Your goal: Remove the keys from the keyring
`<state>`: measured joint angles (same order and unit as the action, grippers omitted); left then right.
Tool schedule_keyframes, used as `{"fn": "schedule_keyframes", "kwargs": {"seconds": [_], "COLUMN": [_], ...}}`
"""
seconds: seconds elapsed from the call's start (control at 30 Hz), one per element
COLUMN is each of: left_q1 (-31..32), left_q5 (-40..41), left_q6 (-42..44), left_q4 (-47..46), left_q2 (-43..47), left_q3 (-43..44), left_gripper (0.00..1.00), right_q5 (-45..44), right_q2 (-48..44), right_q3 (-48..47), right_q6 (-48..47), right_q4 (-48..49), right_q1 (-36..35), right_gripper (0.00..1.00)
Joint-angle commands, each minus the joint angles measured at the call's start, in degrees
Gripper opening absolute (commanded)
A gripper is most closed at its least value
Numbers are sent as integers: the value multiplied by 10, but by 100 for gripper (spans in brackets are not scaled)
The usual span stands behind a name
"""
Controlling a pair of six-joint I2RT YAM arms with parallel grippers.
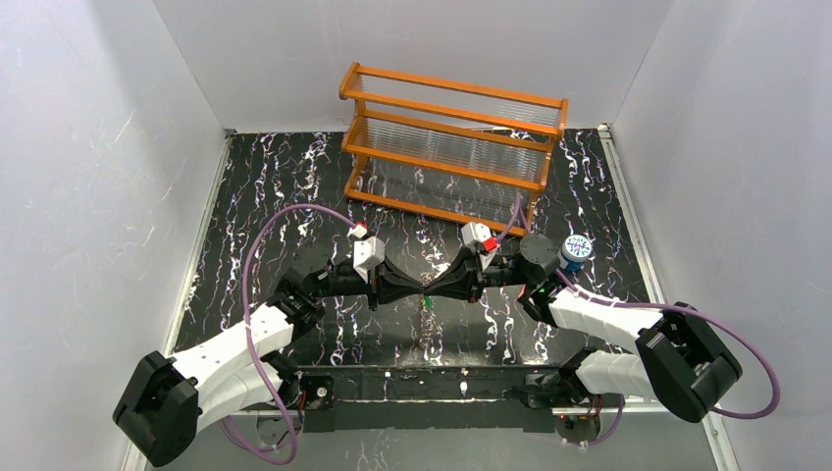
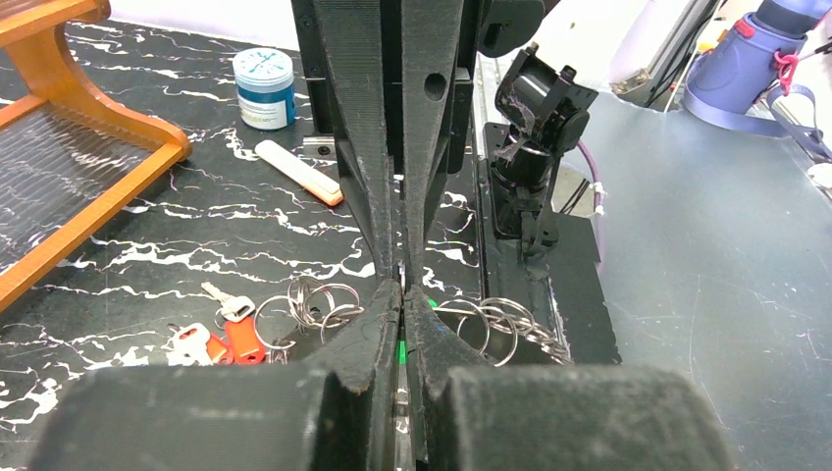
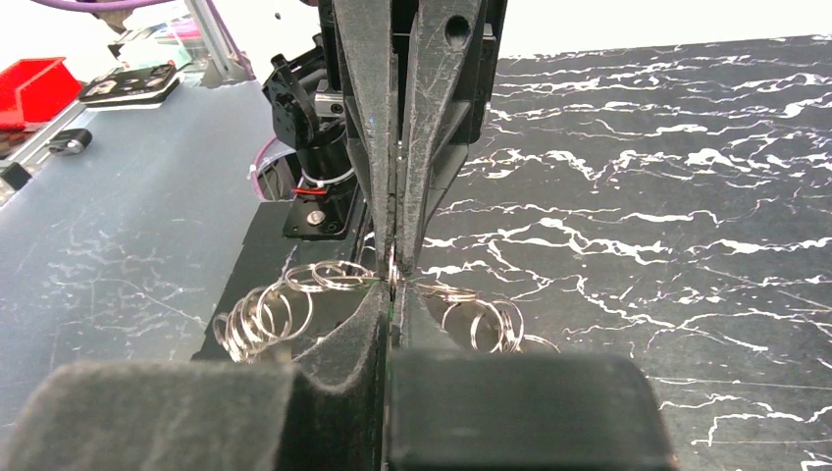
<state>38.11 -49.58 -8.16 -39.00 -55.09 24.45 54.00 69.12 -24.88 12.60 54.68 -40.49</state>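
Observation:
My left gripper (image 1: pixel 419 285) and right gripper (image 1: pixel 436 284) meet tip to tip high over the table's middle. The left gripper (image 2: pixel 402 294) is shut on a green key (image 2: pixel 399 350), a sliver of which shows between its fingers. The right gripper (image 3: pixel 392 285) is shut on a silvery split ring of the keyring (image 3: pixel 392 269), seen edge-on at its tips. Chains of such rings (image 2: pixel 319 304) trail on both sides of the fingers and toward the near edge (image 1: pixel 428 322). Red-headed keys (image 2: pixel 240 339) and a small silvery key (image 2: pixel 228 304) lie on the table beside the rings.
A wooden rack (image 1: pixel 451 147) with clear bars stands at the back. A jar with a blue-white patterned lid (image 1: pixel 576 248) sits by the right arm's wrist, and a clear tube with an orange cap (image 2: pixel 299 173) lies near it. White walls enclose the black marbled table (image 1: pixel 265 196).

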Motion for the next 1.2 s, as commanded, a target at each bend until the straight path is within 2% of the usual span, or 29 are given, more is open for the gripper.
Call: {"fn": "schedule_keyframes", "kwargs": {"seconds": [0.0,0.1,0.13,0.27,0.37,0.57,0.67,0.77,0.93,1.17], "left_q1": [5,4,4,4,3,3,3,4,10,76], "left_q5": [-12,0,6,41,85,127,142,152,219,296], "left_q6": [-2,8,22,148,200,204,172,118,3,-60], "left_q4": [-32,-26,-8,192,278,272,261,243,240,231], "left_q2": [5,13,18,34,42,77,76,72,79,43], "left_q3": [4,2,6,59,87,78,78,80,80,80], "left_gripper": [0,0,3,17,26,40,43,48,55,62], "right_q5": [8,7,6,-22,-58,-100,-145,-154,-187,-205], "right_q2": [0,-11,-16,-38,-34,66,95,104,135,167], "right_q3": [-30,-57,-71,-157,-234,-422,-465,-488,-528,-551], "right_q6": [-13,-48,-64,-148,-180,-225,-210,-202,-184,-173], "right_q4": [3,-91,-140,-390,-577,-881,-914,-917,-937,-970], "right_q1": [3,3,3,3,3,-1,-1,-3,-4,-13], "right_gripper": [1,1,1,1,1,1,1,1,1,1]}}
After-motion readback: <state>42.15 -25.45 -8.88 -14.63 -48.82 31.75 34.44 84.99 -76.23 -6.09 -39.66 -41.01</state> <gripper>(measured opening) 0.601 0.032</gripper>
